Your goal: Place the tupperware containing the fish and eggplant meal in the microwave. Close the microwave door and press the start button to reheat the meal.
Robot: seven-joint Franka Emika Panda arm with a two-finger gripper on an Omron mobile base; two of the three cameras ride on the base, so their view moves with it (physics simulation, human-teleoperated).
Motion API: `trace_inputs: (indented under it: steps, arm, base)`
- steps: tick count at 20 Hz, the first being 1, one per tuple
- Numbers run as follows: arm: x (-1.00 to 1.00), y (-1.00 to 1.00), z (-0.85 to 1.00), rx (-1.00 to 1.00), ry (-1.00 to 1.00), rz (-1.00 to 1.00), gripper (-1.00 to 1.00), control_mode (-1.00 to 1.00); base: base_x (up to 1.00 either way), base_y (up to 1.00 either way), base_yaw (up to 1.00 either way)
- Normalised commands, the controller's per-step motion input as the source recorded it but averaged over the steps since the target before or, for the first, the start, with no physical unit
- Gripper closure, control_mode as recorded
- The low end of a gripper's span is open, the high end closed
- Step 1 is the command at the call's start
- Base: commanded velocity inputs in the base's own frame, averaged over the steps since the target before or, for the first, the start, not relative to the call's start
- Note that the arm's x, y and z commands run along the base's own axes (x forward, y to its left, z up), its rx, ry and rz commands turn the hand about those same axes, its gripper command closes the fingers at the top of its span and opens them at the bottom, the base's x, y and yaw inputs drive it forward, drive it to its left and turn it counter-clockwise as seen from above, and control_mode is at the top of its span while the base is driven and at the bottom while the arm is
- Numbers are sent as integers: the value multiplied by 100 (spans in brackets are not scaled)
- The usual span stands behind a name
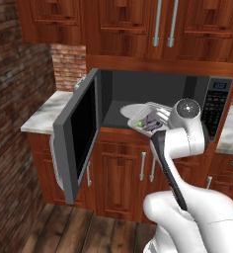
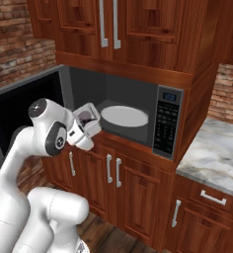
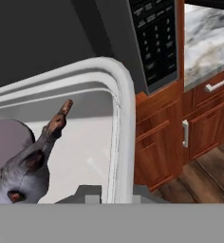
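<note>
On your left the microwave door (image 1: 79, 136) stood swung wide open, its black glass facing the room. Right of it you had the tupperware (image 1: 149, 118) tilted at the front edge of the microwave (image 1: 158, 99) opening, partly inside the dark cavity, just short of the white turntable plate (image 2: 124, 116). The fish and eggplant meal (image 1: 150, 120) sat in it, grey and purple lumps with a green bit. Your end effector (image 2: 84, 129) was at the tray's near rim and seemed to hold it; I cannot tell how far its jaws were apart. Furthest right was the keypad (image 2: 167, 123).
</note>
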Motion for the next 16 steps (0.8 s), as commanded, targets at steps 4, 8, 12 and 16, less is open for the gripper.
trace_inputs:
  steps: [4,8,12,16]
  arm:
    - [48,-6,0,0,0,0,100,-100]
    - [47,-1,0,0,0,0,100,-100]
    - [46,-3,0,0,0,0,100,-100]
    - [42,-18,-1,0,0,0,100,-100]
  base:
    - [0,0,0]
    - [0,0,0]
    - [0,0,0]
    - [0,0,0]
